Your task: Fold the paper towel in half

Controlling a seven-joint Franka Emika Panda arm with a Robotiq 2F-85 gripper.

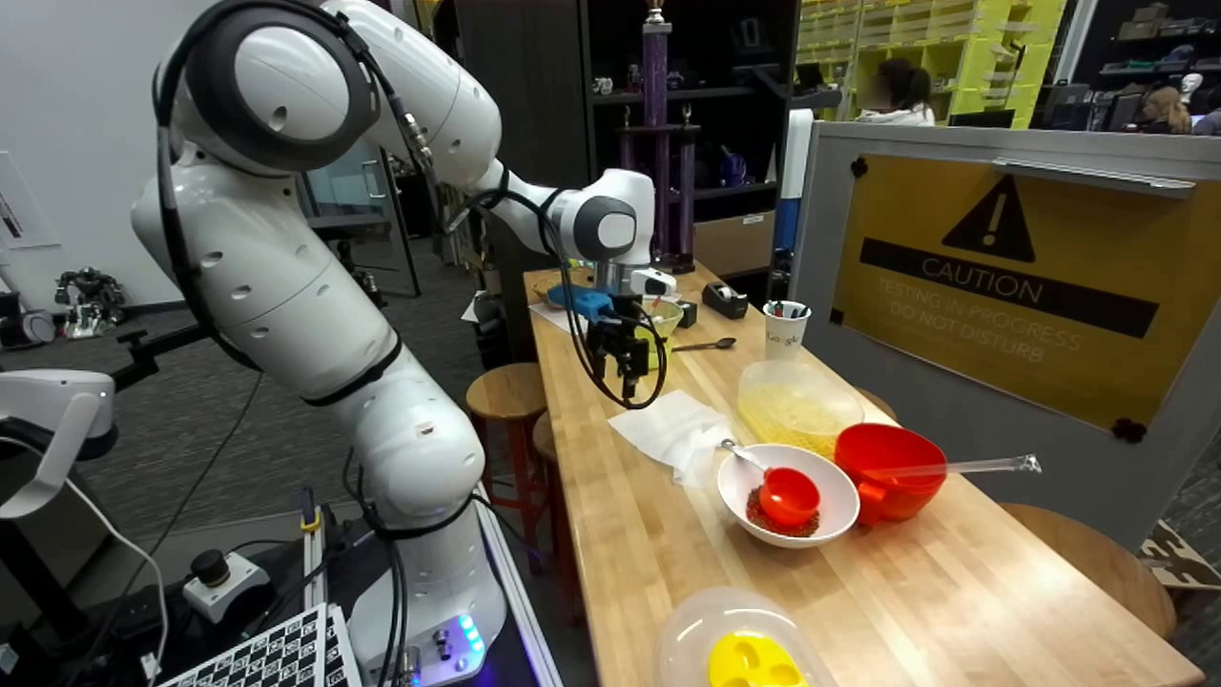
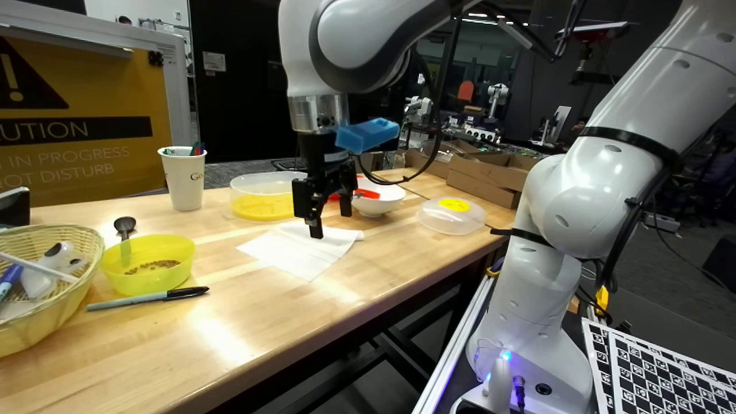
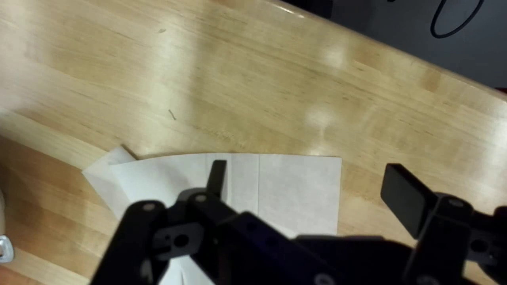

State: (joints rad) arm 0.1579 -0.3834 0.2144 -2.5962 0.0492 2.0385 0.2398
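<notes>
The empty fingers (image 3: pixel 403 202) stand spread over the paper towel (image 3: pixel 273 192) on the tabletop (image 3: pixel 253 91), one seemingly past its edge, probably to pinch that side for folding.

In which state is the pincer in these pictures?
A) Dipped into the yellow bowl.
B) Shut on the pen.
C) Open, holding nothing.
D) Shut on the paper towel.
C: in the wrist view the pincer stands wide open with nothing clamped, and the paper towel lies on the table.

Bright tabletop (image 2: pixel 247 310), patchy glare (whitish)
</notes>
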